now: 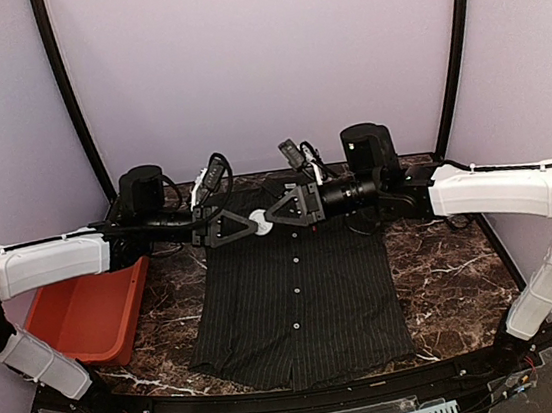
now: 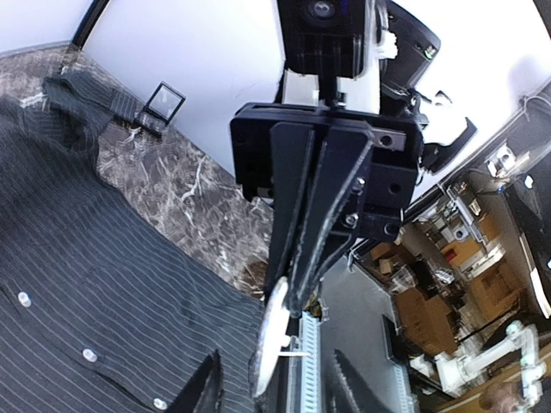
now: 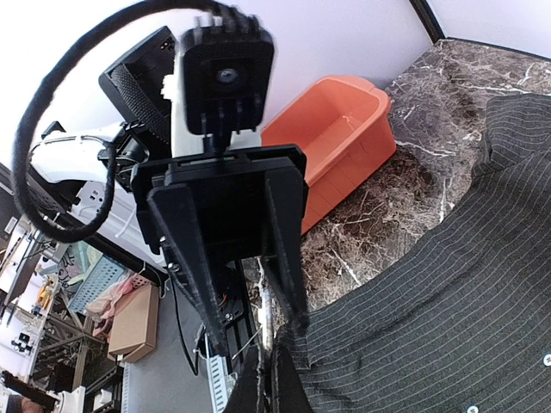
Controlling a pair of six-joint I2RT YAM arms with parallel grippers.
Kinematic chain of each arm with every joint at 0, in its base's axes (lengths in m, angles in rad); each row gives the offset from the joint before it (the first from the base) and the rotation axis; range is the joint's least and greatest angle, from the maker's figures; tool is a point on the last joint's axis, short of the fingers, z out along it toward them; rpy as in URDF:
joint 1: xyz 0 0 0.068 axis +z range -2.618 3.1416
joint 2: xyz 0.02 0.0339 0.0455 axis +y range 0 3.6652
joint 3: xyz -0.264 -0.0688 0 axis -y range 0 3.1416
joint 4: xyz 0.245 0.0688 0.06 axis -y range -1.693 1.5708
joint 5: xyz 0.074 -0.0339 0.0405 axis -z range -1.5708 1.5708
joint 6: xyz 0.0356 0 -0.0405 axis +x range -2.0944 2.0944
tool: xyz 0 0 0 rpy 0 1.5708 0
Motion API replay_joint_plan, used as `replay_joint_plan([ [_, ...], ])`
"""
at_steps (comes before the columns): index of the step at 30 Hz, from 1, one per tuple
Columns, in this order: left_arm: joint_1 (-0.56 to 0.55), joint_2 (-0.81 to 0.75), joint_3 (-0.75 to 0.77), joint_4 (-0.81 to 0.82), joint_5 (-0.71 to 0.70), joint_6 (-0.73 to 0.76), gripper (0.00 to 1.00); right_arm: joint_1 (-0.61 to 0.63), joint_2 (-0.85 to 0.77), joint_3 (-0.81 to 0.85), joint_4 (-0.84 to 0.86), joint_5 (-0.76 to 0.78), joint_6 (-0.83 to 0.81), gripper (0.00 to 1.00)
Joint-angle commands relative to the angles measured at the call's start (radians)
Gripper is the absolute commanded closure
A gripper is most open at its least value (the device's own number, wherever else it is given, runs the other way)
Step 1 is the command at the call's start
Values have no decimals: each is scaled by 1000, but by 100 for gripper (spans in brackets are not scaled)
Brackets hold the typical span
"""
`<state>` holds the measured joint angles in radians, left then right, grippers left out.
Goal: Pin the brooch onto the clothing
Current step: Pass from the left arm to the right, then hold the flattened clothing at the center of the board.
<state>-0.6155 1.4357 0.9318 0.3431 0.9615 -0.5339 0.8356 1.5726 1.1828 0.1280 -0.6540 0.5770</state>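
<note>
The clothing (image 1: 298, 304) is a dark pinstriped shirt with white buttons, lying flat on the marble table. Both grippers meet above its collar. The brooch (image 1: 263, 225) is a small white disc, held up in the air between them. My right gripper (image 1: 277, 216) is shut on the brooch's edge (image 3: 267, 314), with the thin pin sticking out sideways. In the left wrist view the brooch (image 2: 274, 335) shows edge-on in the right gripper's closed fingers. My left gripper (image 1: 241, 227) is open, its fingertips standing either side of the disc without touching it. The shirt (image 2: 86, 284) lies below.
An orange bin (image 1: 92, 310) sits at the left edge of the table, also seen as the orange bin (image 3: 331, 129) behind the left arm. A small dark-framed object (image 2: 164, 103) stands by the right wall near the shirt's sleeve. Marble table (image 1: 446, 276) shows on both sides of the shirt.
</note>
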Motion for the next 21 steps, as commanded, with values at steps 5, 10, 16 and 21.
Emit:
replay_joint_plan([
  [5,46,-101,7,-114,-76,105,34,-6,-54,-5,-51,118,-84,100],
  [10,109,-128,45,-270,-256,212,11,-6,-66,32,-185,257,-147,100],
  [16,222,-75,164,-528,-540,263,1,-8,-43,77,-252,584,-185,100],
  [21,276,36,261,-595,-668,344,1,-33,61,194,-275,622,-219,100],
])
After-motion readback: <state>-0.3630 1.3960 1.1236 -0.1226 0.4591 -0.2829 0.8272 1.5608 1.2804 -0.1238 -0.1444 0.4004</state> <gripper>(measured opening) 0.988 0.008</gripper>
